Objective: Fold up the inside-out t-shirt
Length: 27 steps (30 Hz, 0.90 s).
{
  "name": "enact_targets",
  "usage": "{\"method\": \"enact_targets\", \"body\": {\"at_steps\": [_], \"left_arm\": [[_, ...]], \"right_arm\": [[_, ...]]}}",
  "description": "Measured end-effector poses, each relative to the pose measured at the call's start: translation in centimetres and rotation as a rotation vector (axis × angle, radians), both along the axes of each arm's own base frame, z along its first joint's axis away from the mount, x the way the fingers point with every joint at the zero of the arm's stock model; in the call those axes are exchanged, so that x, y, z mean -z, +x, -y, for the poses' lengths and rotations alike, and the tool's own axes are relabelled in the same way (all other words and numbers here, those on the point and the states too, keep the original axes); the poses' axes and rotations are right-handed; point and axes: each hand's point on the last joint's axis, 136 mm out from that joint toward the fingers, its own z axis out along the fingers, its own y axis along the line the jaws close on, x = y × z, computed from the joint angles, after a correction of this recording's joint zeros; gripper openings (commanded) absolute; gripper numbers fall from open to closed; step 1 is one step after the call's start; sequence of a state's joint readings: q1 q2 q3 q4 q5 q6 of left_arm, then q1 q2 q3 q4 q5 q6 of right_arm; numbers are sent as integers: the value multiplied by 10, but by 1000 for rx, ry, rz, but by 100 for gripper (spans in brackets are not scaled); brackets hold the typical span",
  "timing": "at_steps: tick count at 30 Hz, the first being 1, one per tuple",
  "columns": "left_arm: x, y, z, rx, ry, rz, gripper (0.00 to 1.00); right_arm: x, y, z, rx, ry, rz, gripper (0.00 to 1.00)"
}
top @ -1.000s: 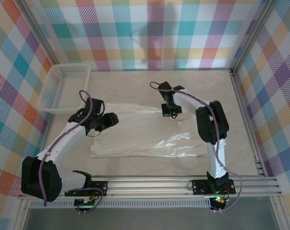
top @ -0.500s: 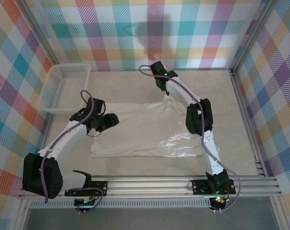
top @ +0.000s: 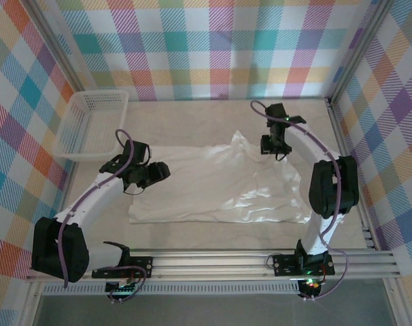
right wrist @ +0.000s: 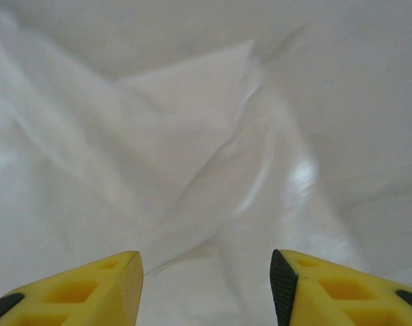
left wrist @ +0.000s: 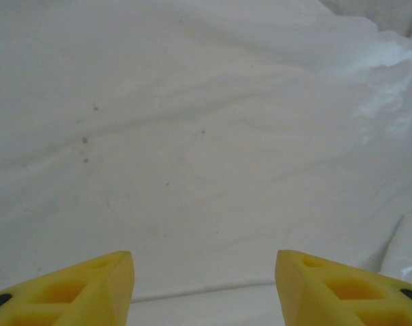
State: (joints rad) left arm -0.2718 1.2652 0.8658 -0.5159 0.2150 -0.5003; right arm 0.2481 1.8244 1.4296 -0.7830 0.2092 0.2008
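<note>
Seen from above, the inside-out t-shirt (top: pixel 213 187) lay spread across the middle of the table (top: pixel 192 115). Its long near edge ran fairly straight, and its far edge was bunched into a small raised peak right of centre. That view also took in the white mesh basket (top: pixel 100 95) at the far left corner, apart from the shirt. My left gripper (top: pixel 155 171) hung over the shirt's left end. My right gripper (top: pixel 274 145) stood just right of the peak, at the far right edge.

The wrist cameras gave what the overhead could not — the gap between my jaws. On the left wrist my left gripper (left wrist: pixel 202 268) held its yellow jaws well parted with nothing between them. Beneath them was smooth white inside-out t-shirt (left wrist: pixel 192 149), shallowly creased and flecked with a few tiny dark specks. On the right wrist my right gripper (right wrist: pixel 206 265) was likewise parted and empty. The inside-out t-shirt (right wrist: pixel 192 149) there looked rougher — a triangular flap, sharper folds, a sheen where light caught them. I could not tell whether either gripper touched the fabric.
</note>
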Motion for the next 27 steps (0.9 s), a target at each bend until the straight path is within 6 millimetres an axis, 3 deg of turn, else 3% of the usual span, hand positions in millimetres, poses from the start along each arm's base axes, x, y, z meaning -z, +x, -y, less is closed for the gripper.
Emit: {"method": "enact_targets", "body": {"at_steps": [4,9,12,15,19,23,24,25,26,27], "left_arm": [[-5,1,10,42,-47,17,60],[-14,3,26,105,-120,53,67],[-16,1,33,142,-144,65,71],[-15,-4,40,174,-151,63,73],[-14,-5,41,179,-148,63,74],[-16,-4,39,175,-143,70,74],[-16,-4,39,172,-140,72,75],[-16,-4,38,168,-134,74,75],[-16,-3,36,163,-127,76,75],[-16,-3,35,159,-122,76,75]], "right_arm": [[45,-11,-17,14,90,-109,48],[62,-2,-28,42,151,-133,34],[61,11,-32,51,165,-109,24],[57,20,-34,55,171,-88,0],[47,30,-34,61,169,-60,0],[11,62,-31,68,152,44,0],[-2,76,-29,70,145,88,3],[-15,90,-28,75,136,138,22],[-29,108,-23,85,119,193,48],[-37,119,-20,87,104,228,58]]}}
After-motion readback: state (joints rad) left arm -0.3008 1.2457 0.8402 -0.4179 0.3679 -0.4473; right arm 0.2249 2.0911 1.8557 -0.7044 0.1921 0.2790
